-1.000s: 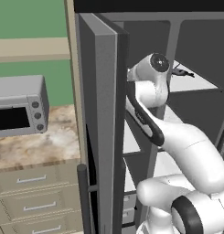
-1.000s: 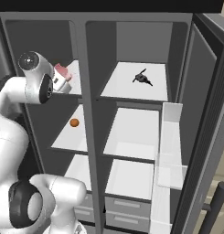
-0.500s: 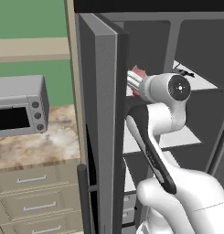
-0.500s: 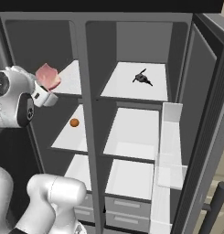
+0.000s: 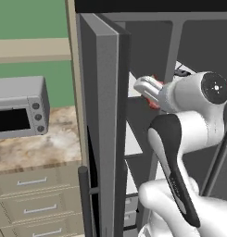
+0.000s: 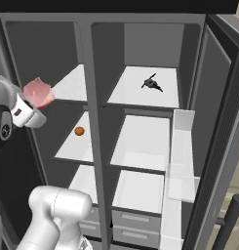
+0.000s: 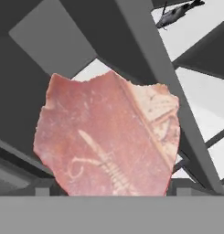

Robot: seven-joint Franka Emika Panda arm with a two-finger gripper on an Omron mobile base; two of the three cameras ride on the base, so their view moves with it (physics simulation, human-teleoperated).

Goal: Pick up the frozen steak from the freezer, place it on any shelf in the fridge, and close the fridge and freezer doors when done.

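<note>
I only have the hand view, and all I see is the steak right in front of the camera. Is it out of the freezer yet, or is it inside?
Observer: It's out. In the right base view the end effector holds the frozen steak in front of the freezer, at its left side, about level with its top shelf.
Operator: Is anything left in the freezer?
Observer: A small round orange item sits on its middle shelf.
Operator: Is the fridge side open?
Observer: Yes. The plain door stands swung out at the right, and the fridge's top shelf is exposed.
</note>
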